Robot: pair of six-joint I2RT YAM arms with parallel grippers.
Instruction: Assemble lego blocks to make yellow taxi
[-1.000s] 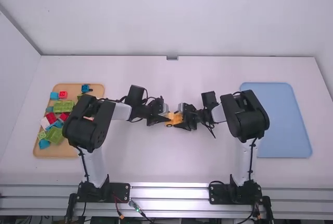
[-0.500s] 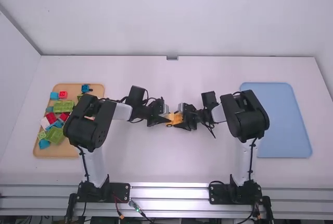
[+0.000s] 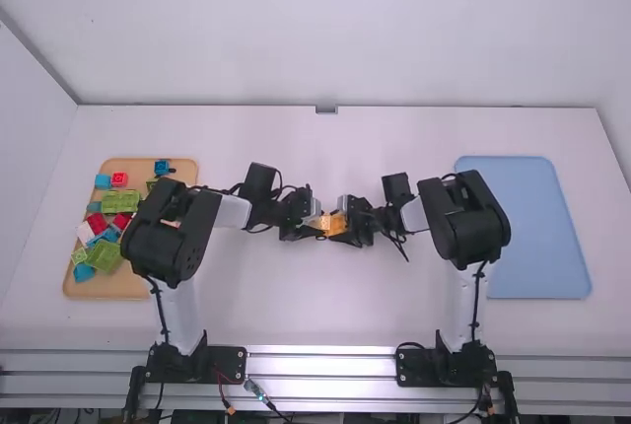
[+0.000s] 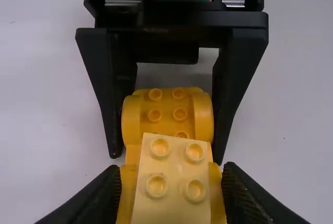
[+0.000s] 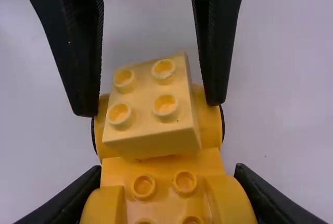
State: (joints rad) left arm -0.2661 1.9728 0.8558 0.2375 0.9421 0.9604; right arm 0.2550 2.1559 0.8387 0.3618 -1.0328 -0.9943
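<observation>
In the high view my left gripper (image 3: 316, 220) and right gripper (image 3: 344, 223) meet at mid-table around the yellow taxi body (image 3: 332, 225). In the right wrist view my right gripper (image 5: 167, 174) is shut on the body's sides, by a curved studded part (image 5: 164, 203). A pale yellow block (image 5: 151, 104) sits slightly skewed on the other end, above the wheels; whether it is pressed down I cannot tell. In the left wrist view the pale block (image 4: 171, 182) lies between the fingers of my left gripper (image 4: 173, 168), which stand open with gaps beside it.
A wooden tray (image 3: 74, 284) with several green, blue, red and white blocks lies at the far left, partly under the left arm. A blue board (image 3: 537, 227) lies at the right, beside the right arm. White walls (image 3: 325, 30) rise beyond the table.
My left gripper has opened wider at the taxi, hardly moving from its place. The right arm and the taxi have stayed still.
</observation>
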